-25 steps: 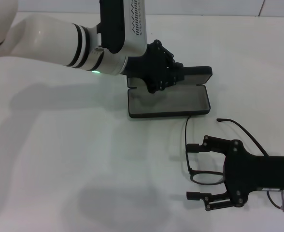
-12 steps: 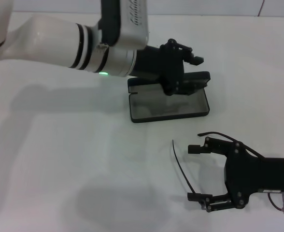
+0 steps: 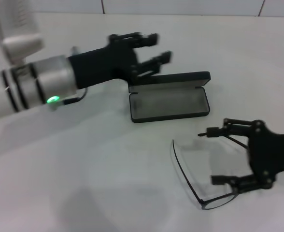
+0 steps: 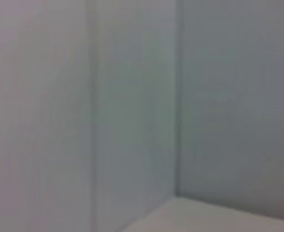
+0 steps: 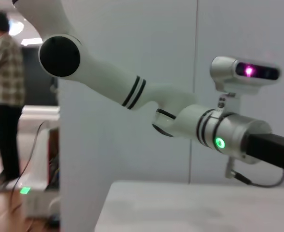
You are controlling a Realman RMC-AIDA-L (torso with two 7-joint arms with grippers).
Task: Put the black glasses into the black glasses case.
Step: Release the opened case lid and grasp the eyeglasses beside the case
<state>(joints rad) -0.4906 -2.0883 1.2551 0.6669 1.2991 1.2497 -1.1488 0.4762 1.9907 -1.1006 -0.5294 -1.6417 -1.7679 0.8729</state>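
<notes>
The black glasses case (image 3: 168,102) lies open near the middle of the white table in the head view, grey lining up and lid (image 3: 173,79) standing at its far side. My left gripper (image 3: 154,48) hovers open just beyond the case's far left corner, holding nothing. The black glasses (image 3: 214,203) rest in front of the case and to its right, with one long temple arm (image 3: 179,168) curving toward the case. My right gripper (image 3: 208,157) is open well above them, one finger (image 3: 214,131) on the far side and the other (image 3: 226,181) over the lens frame.
The white table (image 3: 84,169) stretches wide to the left and front of the case. The right wrist view shows my left arm (image 5: 190,121) against a pale wall and a person (image 5: 2,96) standing far off. Only bare walls and a corner of the table fill the left wrist view.
My left gripper has lifted off the case and swung back and left, its fingers spreading. The right gripper has drawn right and turned, and the glasses have shifted and now lie with the frame nearer the front.
</notes>
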